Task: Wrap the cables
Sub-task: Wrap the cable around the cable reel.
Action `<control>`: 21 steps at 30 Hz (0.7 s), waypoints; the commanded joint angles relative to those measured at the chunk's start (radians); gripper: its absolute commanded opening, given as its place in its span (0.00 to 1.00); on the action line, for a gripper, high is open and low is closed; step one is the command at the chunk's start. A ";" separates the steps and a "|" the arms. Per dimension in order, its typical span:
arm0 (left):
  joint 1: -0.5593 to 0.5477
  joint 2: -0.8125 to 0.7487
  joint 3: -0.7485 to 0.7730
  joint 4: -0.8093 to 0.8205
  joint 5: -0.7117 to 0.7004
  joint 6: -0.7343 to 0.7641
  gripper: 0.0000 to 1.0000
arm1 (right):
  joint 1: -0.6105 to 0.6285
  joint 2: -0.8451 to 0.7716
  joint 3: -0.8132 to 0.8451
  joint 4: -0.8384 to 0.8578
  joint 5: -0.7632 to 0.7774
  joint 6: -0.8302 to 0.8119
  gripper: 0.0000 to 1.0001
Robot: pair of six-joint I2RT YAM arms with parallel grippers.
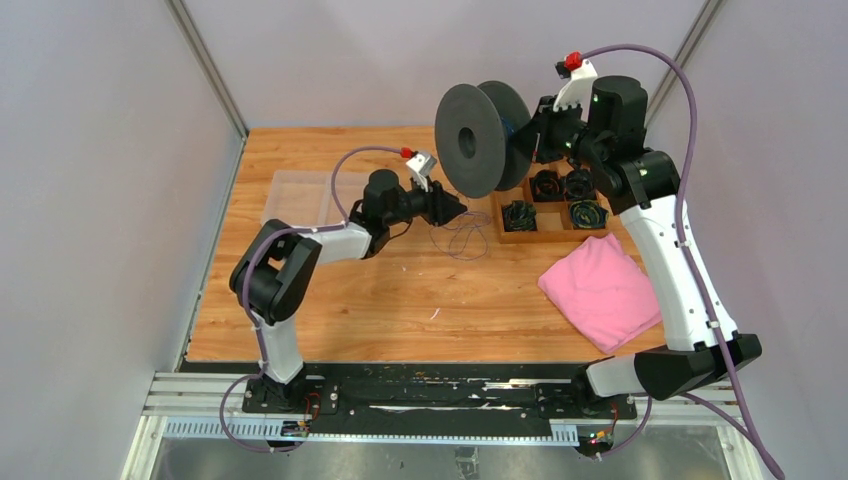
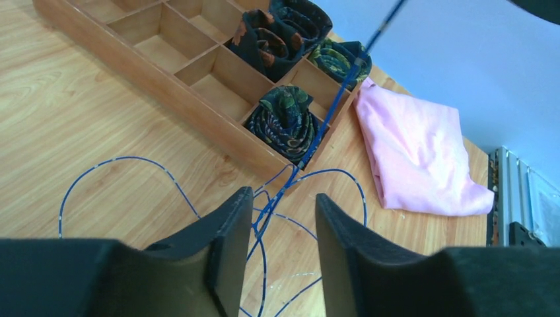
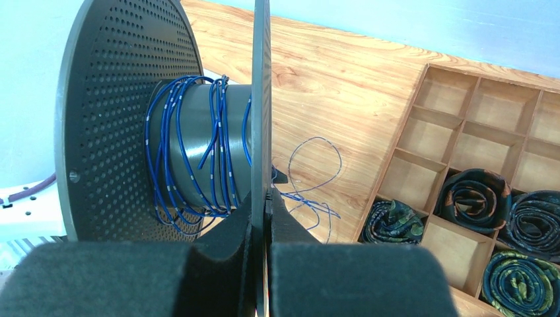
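Between the spread fingers of the left gripper (image 2: pixel 282 201), the cable (image 2: pixel 328 115) runs up toward one o'clock, where the right gripper (image 3: pixel 263 206) is pressed onto a flange of the raised spool (image 3: pixel 125 125). To wind well, I judge the left should guide the strand under light tension and lay turns evenly across the hub. Thin, limp and blue-black, it is partly wound, and the rest lies in loose loops on the table (image 1: pixel 400 300) at nine o'clock of the wooden tray (image 1: pixel 545 237); whether it touches a finger is hard to tell.
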 commanded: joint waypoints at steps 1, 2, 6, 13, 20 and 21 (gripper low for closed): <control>-0.006 0.041 0.038 0.070 -0.018 0.008 0.47 | -0.018 -0.033 0.041 0.057 -0.038 0.045 0.01; -0.006 0.051 0.039 0.090 -0.017 0.006 0.48 | -0.019 -0.033 0.041 0.057 -0.038 0.046 0.01; -0.008 0.081 0.050 0.126 -0.004 -0.030 0.34 | -0.025 -0.035 0.045 0.055 -0.035 0.045 0.01; -0.025 0.036 -0.040 0.187 0.032 -0.025 0.00 | -0.039 -0.028 0.058 0.056 0.016 0.035 0.01; -0.096 -0.123 -0.139 0.000 0.042 0.106 0.00 | -0.040 0.000 0.056 0.064 0.200 -0.008 0.01; -0.108 -0.148 -0.148 -0.028 0.040 0.121 0.00 | -0.040 0.003 0.048 0.069 0.216 -0.014 0.01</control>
